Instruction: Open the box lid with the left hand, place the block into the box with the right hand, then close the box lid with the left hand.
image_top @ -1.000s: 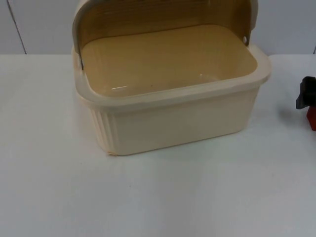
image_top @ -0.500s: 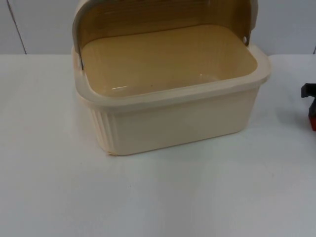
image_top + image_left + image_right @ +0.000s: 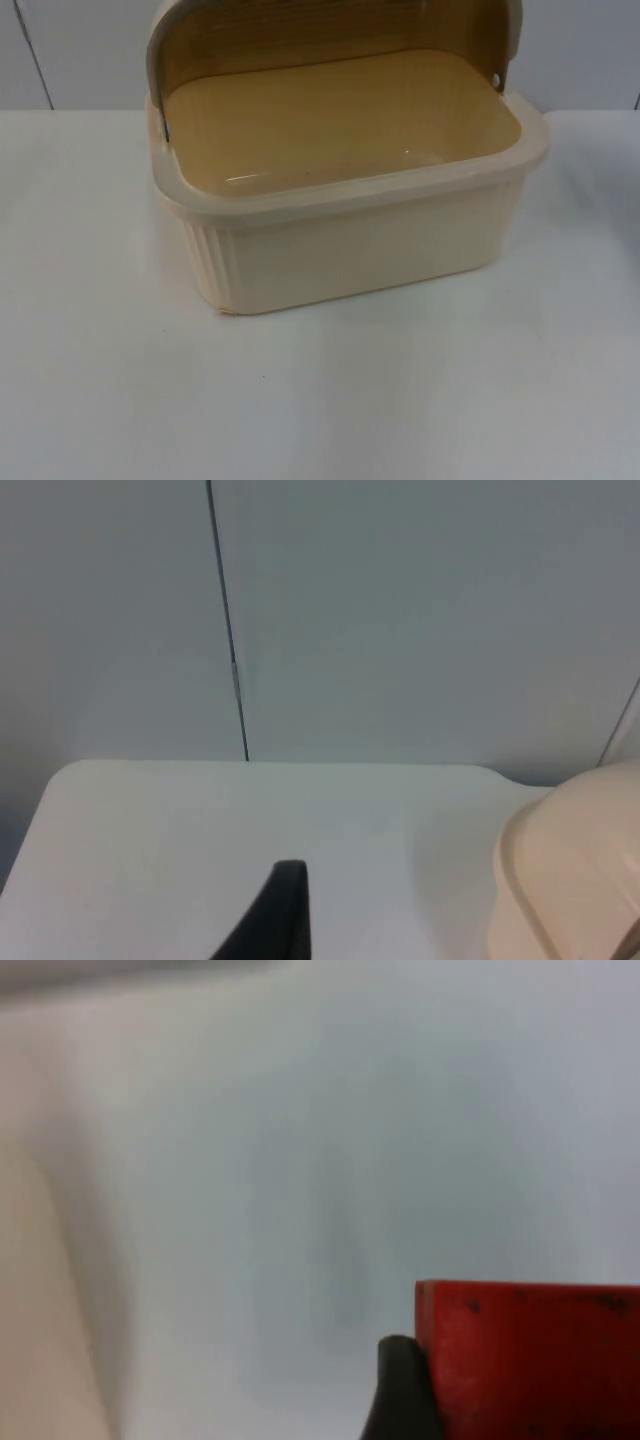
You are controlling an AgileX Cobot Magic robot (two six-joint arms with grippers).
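The cream box (image 3: 350,235) stands at the middle of the table with its lid (image 3: 330,30) swung up and back, so the smooth tan inside is open to view with nothing in it. My right gripper (image 3: 520,1405) is shut on the red block (image 3: 530,1350), held above the white table with the box's wall off to one side. My left gripper (image 3: 298,930) waits high over the table, apart from the box's rounded corner (image 3: 570,870).
The white table (image 3: 320,400) spreads wide in front of the box and to both of its sides. The grey partition wall (image 3: 80,50) rises right behind the box, with a dark seam (image 3: 228,630) in it.
My right gripper with the red block has drawn off past the right edge of the top view. The box and its raised lid have not moved.
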